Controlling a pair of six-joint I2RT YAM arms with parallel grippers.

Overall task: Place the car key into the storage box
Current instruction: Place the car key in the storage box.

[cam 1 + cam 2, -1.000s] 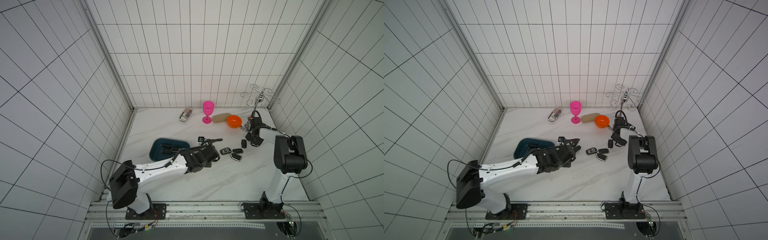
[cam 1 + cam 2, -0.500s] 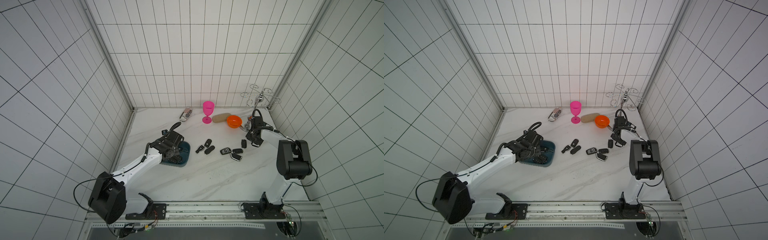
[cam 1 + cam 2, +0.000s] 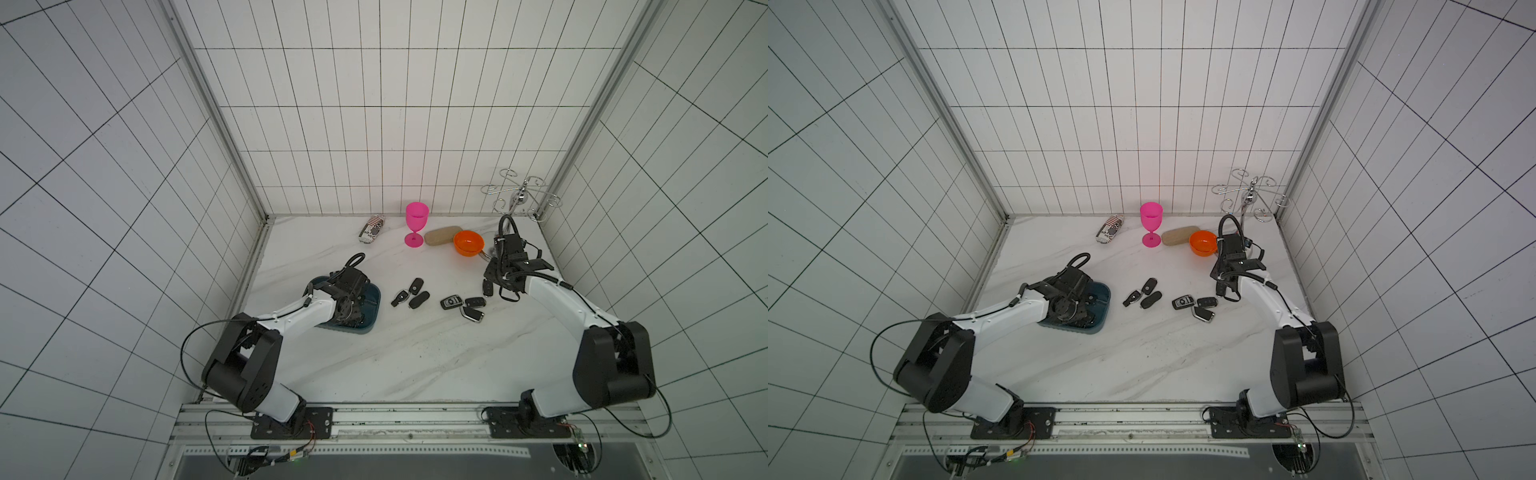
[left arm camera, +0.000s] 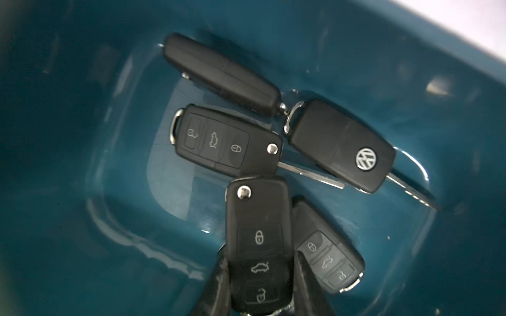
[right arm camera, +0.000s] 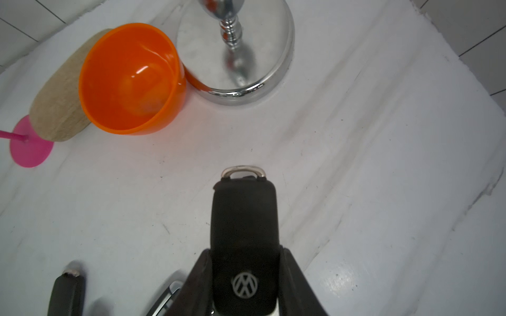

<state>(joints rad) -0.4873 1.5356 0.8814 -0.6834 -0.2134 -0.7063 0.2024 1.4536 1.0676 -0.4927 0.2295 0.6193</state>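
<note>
Downward, left tool inside storage box

Tally: thirteen black plastic car key fobs, five showing inside the tub walls in the left wrist view, seven outside it in both top views and one in the right gripper. One each of shallow teal-blue plastic tub, pink plastic goblet, small round orange plastic bowl, tan oblong block, black-and-white patterned packet, chrome wire stand. Two white-and-black robot arms.
</note>
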